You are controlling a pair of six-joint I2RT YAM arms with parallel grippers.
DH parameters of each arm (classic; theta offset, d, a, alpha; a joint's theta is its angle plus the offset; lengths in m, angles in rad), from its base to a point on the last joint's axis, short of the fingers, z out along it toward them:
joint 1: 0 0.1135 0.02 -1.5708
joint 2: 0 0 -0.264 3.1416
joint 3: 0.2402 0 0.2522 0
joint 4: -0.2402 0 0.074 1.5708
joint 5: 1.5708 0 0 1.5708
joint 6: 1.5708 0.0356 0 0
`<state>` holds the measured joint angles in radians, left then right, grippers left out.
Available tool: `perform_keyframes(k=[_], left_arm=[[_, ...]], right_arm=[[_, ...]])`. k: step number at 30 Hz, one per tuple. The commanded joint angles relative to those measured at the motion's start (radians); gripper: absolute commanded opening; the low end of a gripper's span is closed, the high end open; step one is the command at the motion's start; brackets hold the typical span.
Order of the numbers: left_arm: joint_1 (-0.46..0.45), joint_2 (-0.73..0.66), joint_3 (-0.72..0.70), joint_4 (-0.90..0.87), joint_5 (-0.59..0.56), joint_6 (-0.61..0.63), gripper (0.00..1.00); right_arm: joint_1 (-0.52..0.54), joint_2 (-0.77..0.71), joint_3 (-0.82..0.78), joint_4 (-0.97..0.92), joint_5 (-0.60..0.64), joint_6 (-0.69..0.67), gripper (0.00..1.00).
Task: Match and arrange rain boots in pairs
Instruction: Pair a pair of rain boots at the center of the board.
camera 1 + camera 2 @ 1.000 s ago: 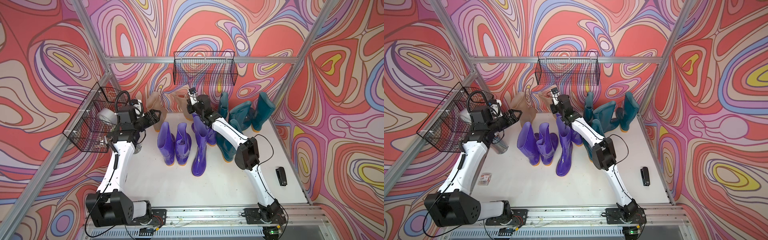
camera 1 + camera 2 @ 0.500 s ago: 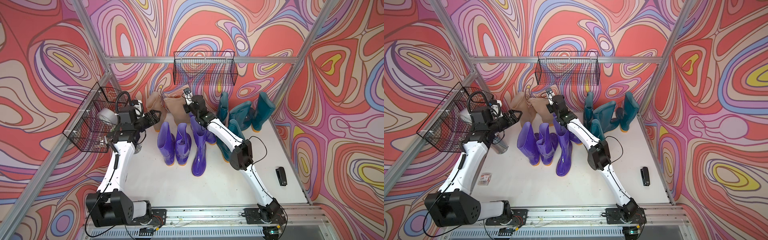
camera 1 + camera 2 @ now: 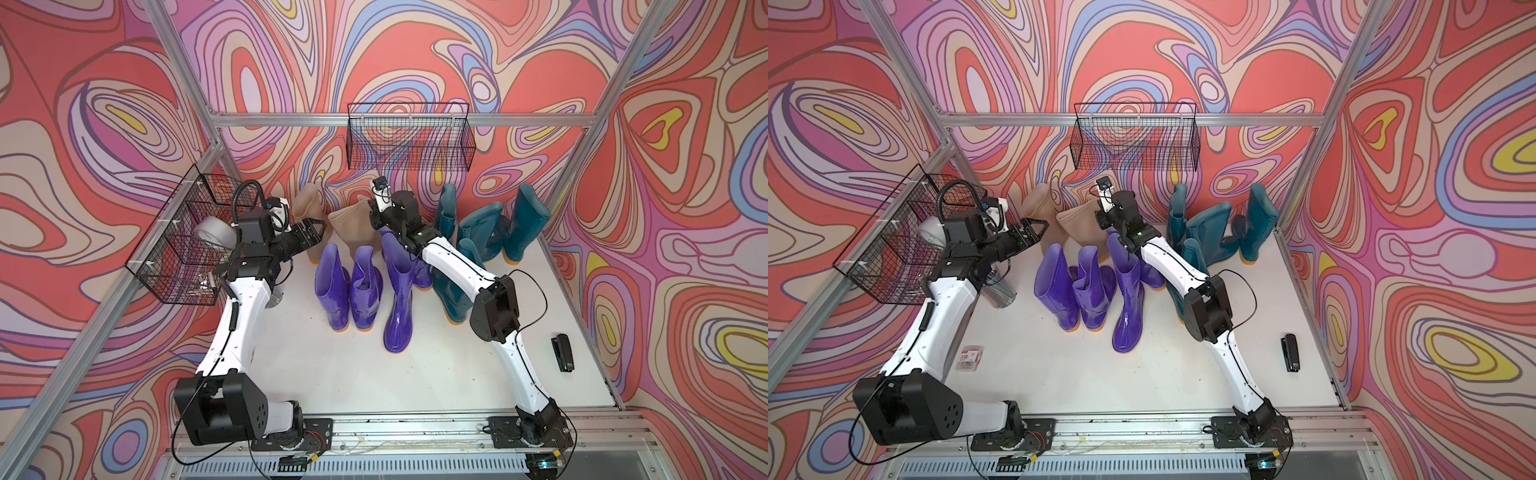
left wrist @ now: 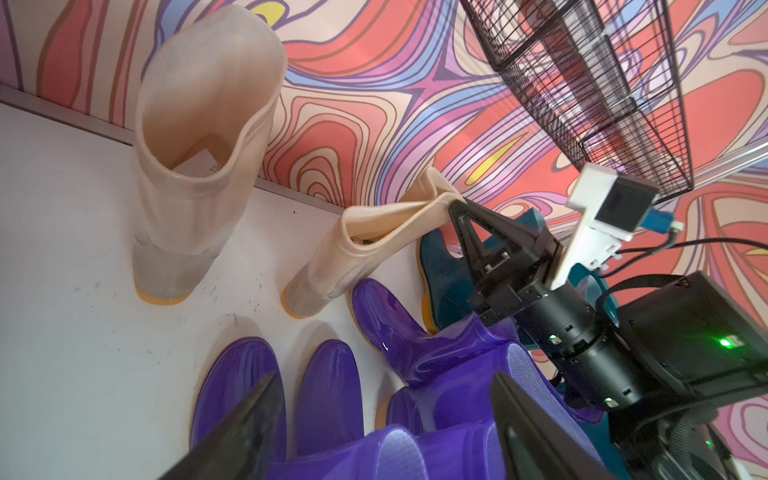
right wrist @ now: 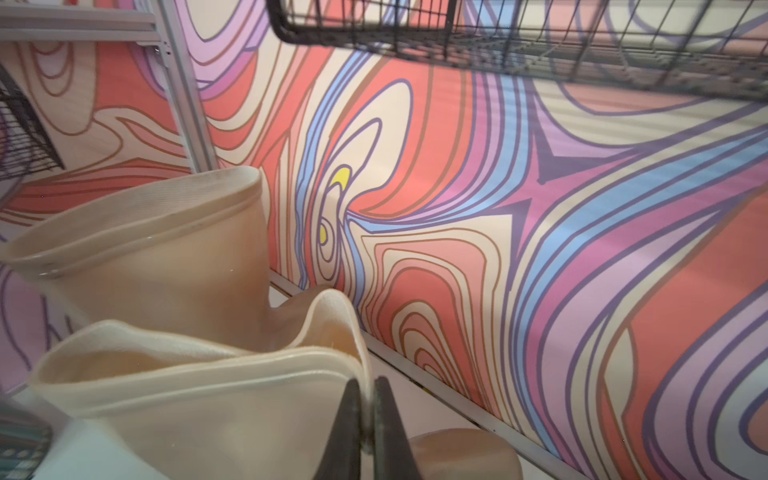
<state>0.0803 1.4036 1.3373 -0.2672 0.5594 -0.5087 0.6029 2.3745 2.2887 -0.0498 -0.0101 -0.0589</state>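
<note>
Tabletop (image 3: 332,365) white, scuffed, rain boots (image 3: 332,291) clustered, swirl-patterned walls (image 3: 415,62)

Right tool (image 5: 368,386) swung left; pinched beige boot (image 3: 351,222) now nearer upright beige boot (image 3: 305,203).

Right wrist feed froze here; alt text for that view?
The right gripper is shut on the pinched rim of a beige rain boot. A second beige rain boot stands beyond it near the swirl-patterned wall, below a black wire basket.
</note>
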Motion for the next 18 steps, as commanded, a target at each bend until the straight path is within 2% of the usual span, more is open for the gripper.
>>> perform_keyframes(k=[1, 3, 5, 8, 11, 13, 15, 18], left_arm=[[-0.028, 0.069, 0.095, -0.077, 0.047, 0.092, 0.86], [-0.062, 0.117, 0.181, -0.157, 0.024, 0.159, 0.90], [-0.117, 0.168, 0.281, -0.246, -0.049, 0.273, 0.96], [-0.153, 0.237, 0.390, -0.332, -0.138, 0.422, 0.97], [-0.152, 0.252, 0.346, -0.232, -0.184, 0.502, 0.99], [-0.152, 0.269, 0.329, -0.171, -0.175, 0.523, 1.00], [-0.152, 0.296, 0.341, -0.152, -0.147, 0.548, 1.00], [-0.152, 0.334, 0.366, -0.140, -0.165, 0.579, 1.00]], right_arm=[[-0.013, -0.092, -0.047, 0.152, -0.062, 0.031, 0.00], [-0.034, -0.100, -0.057, 0.150, -0.075, 0.048, 0.00], [-0.055, -0.100, -0.062, 0.156, -0.089, 0.081, 0.00], [-0.077, -0.093, -0.065, 0.156, -0.122, 0.104, 0.00], [-0.082, -0.093, -0.071, 0.142, -0.153, 0.101, 0.00], [-0.083, -0.097, -0.085, 0.140, -0.170, 0.092, 0.00], [-0.084, -0.103, -0.108, 0.143, -0.180, 0.084, 0.00], [-0.092, -0.106, -0.131, 0.149, -0.192, 0.080, 0.00]])
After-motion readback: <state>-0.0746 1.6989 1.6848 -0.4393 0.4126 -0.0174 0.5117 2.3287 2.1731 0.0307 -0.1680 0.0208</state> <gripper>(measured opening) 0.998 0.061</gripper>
